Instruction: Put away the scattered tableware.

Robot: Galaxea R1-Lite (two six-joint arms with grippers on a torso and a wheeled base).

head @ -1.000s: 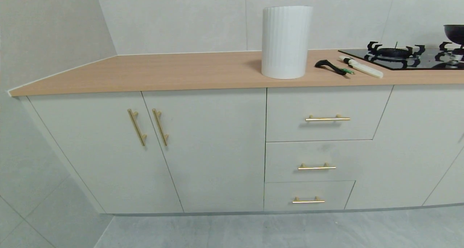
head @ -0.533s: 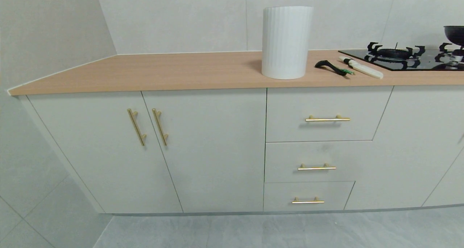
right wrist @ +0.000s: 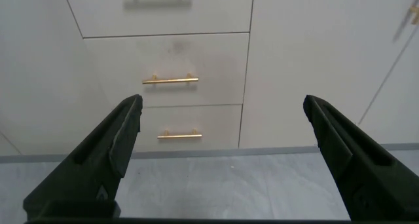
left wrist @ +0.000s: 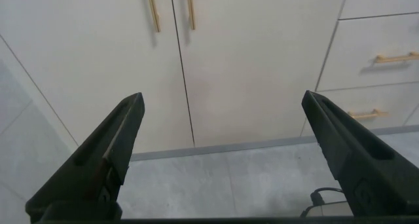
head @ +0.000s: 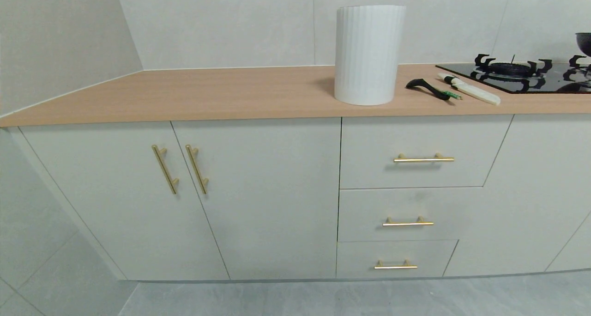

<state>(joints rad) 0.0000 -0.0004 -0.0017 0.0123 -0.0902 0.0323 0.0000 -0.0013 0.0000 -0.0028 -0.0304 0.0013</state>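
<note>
On the wooden countertop (head: 208,94) lie a black-handled utensil (head: 427,88) and a white knife-like utensil (head: 471,90), just right of a tall white ribbed container (head: 368,55). My left gripper (left wrist: 222,106) is open, held low facing the cabinet doors (left wrist: 262,60) and the floor. My right gripper (right wrist: 222,106) is open too, held low in front of the drawers (right wrist: 170,67). Nothing is between either gripper's fingers.
A black gas hob (head: 521,71) sits at the countertop's right end, with a dark pan (head: 583,42) at the edge. Below are two cabinet doors with gold handles (head: 180,168) and three drawers with gold handles (head: 424,159). Grey tiled floor (head: 323,297) lies in front.
The whole head view has shifted: the counter looks nearer and sits slightly to the right and lower, so the camera moved. The things on the counter have not moved.
</note>
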